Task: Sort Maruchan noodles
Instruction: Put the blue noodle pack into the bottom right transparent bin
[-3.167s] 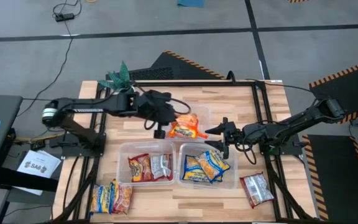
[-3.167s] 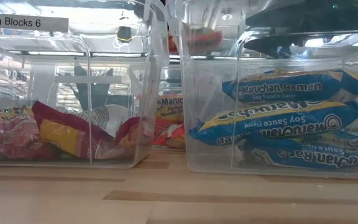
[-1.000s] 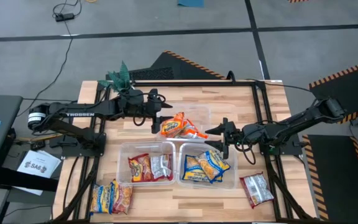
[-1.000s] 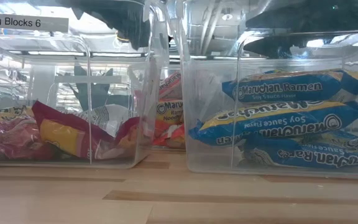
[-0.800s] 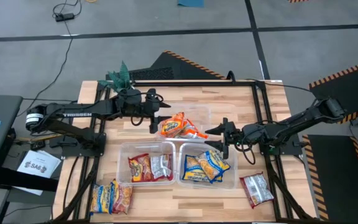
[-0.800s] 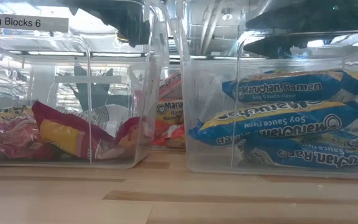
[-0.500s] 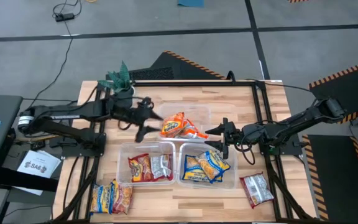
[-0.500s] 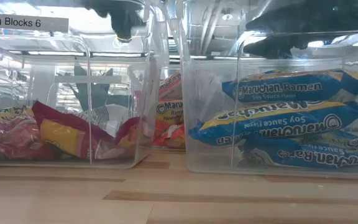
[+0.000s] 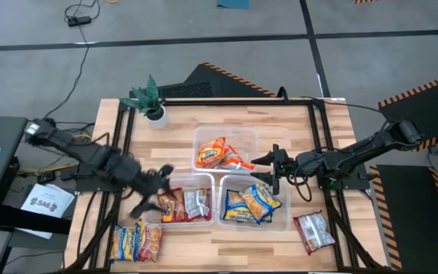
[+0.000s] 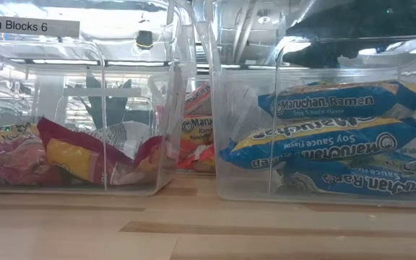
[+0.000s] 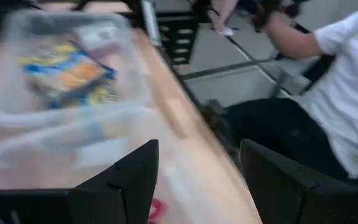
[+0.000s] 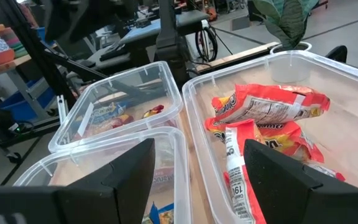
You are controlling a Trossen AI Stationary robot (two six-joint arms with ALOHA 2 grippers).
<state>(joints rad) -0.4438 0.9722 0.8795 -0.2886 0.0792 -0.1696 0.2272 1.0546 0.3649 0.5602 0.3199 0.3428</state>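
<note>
— Wooden tabletop (image 9: 226, 228) from above: we see three clear tubs; orange noodles (image 9: 220, 154) in the far one.
— Left end effector (image 9: 152, 199), spread and empty, near the left tub (image 9: 152, 183).
— Right wrist: right end effector (image 12: 194, 180) spread above the tubs, empty.

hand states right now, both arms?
Left hand: open, holding nothing, above the near-left tub's left edge.
Right hand: open, holding nothing, waiting between the far tub and the near-right tub.
</note>
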